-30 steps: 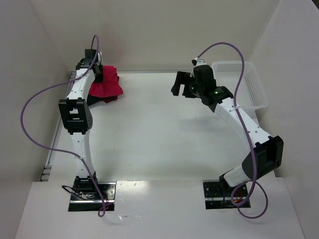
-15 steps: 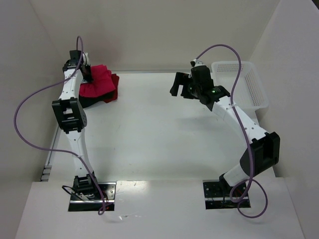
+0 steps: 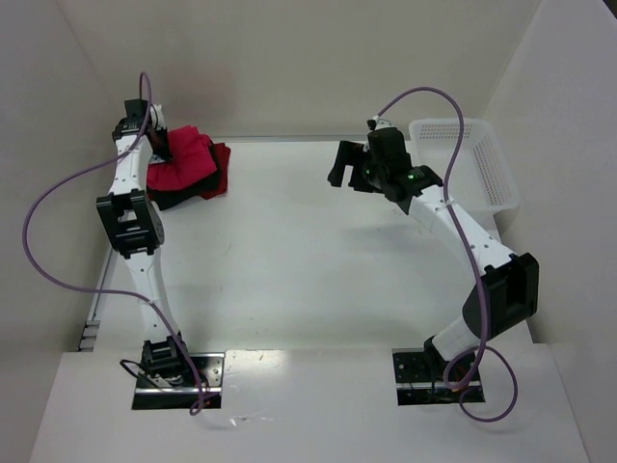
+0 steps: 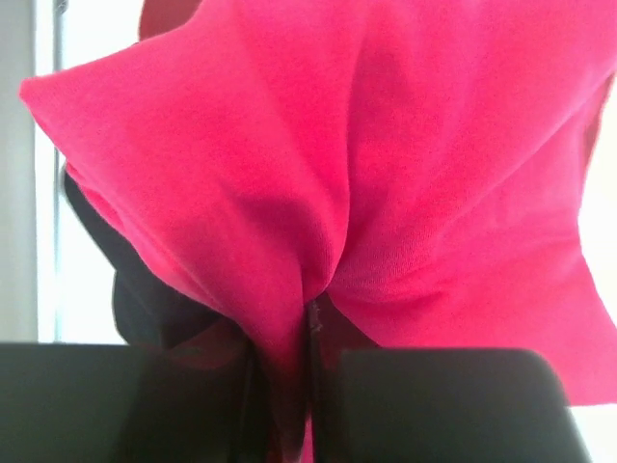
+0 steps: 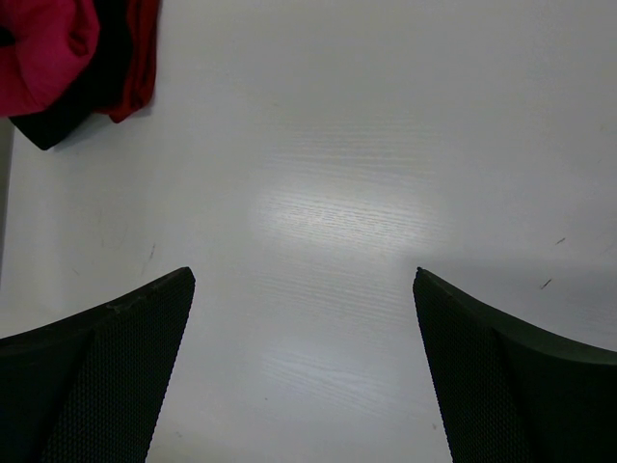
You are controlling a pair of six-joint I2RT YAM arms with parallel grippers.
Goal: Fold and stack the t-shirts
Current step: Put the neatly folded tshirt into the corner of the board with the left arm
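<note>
The left gripper (image 4: 310, 395) pinches the crimson-pink t-shirt (image 4: 386, 174), stacked over the black t-shirt (image 3: 171, 201) and darker red t-shirt (image 3: 221, 160) (both mostly hidden), well left of the basket (image 3: 487, 174). The right gripper (image 5: 304, 367), nearer the basket, gapes wide.

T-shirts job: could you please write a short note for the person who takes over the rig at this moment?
The left gripper is shut on a fold of the crimson-pink t-shirt, at the far left corner of the table.
The right gripper is open and holds nothing, above bare table.
All three shirts are in one folded stack: the pink one on top, the black t-shirt under it, the darker red t-shirt on the stack's right side.
Done: all three are folded and stacked, the pink one not yet neat.
Left: straighten the pink one on the stack and let go.
</note>
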